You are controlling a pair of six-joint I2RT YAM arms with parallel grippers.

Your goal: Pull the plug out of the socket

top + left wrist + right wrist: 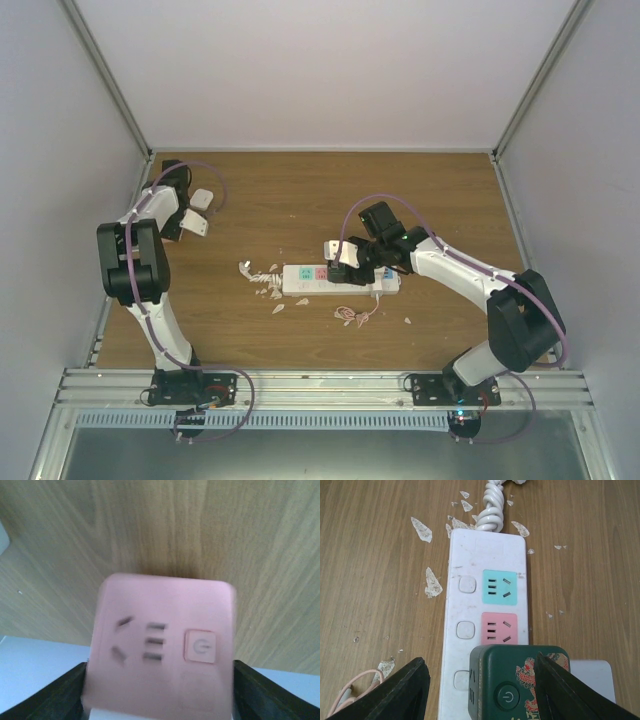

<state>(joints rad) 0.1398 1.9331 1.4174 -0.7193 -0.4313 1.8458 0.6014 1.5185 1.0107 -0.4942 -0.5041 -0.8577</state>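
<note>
One plug looks to be out; one still sits in the socket.
Nearest, the right gripper (pixel 480 657) stands open astride the green plug (pixel 520 685), with one finger clear of it, so nothing is gripped. That plug is seated on the socket (pixel 470 580), which lies mid-table with its pink and teal outlets bare beyond. Farther off, at the left of the table (pixel 420 190), the left gripper (pixel 159 664) has a blurred pink plug (pixel 160 610) between its fingers; I cannot tell whether they clamp it.
</note>
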